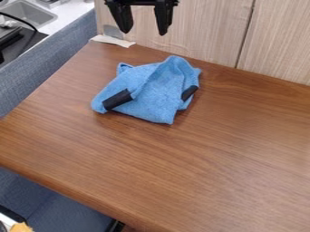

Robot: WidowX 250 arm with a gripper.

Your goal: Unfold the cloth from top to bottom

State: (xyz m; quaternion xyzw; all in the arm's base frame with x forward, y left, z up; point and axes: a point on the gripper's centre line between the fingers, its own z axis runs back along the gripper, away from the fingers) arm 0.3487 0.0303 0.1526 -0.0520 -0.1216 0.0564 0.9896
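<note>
Bright, even light; soft shadow beside the cloth [160, 97]; faint sheen across the table [224, 158].

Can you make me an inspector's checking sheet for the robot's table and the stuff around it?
Surface: brown wood-look table.
Job's things: blue cloth, crumpled and not unfolded, with two black patches, left and right.
Clutter: pale strip at the table's far left corner.
Gripper: jaws apart, nothing between them, near the top of the view.
Cables: black cable at upper left.
Surroundings: wood-look panel behind, sink at upper left.
</note>
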